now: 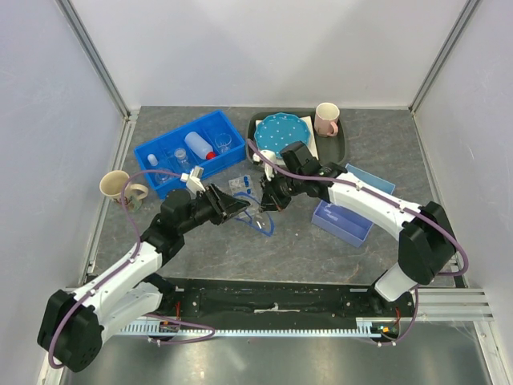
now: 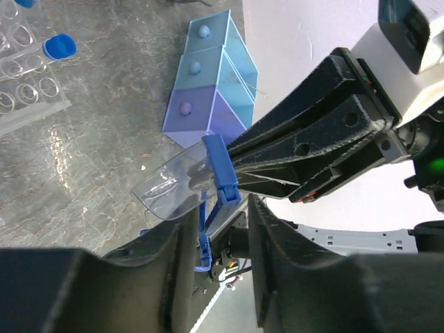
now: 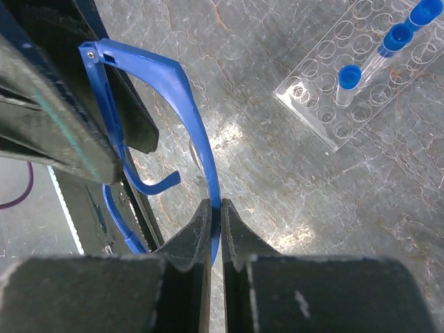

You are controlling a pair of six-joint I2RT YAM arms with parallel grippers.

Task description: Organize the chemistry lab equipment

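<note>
We see both arms meeting over the middle of the grey, stone-veined bench [image 1: 313, 261], where the blue-framed safety glasses with clear lenses [image 1: 258, 215] hang between them, lifted off the surface. The right hand [image 3: 215, 208] is pinched narrow on the blue front frame. The left hand [image 2: 223, 218] straddles the frame near the hinge with its fingers a little apart, and we cannot tell whether it grips. Just behind the glasses lies the clear plastic test-tube rack with blue-capped tubes [image 1: 240, 186]. Farther back on the left, the blue plastic bin [image 1: 160, 154] holds the white squeeze bottle with a red nozzle [image 1: 198, 146] and a small clear glass beaker [image 1: 223, 142]. Whatever print these carry is too small for us to read. A beige mug [image 1: 116, 186] stands at the left edge, a pink mug [image 1: 326, 119] and a blue dotted plate [image 1: 282, 131] sit on a dark tray [image 1: 337, 148] at the back, and a pale blue and lilac box [image 1: 345, 220] rests to the right. Plain white walls [image 1: 280, 48] with aluminium posts enclose the bench.
</note>
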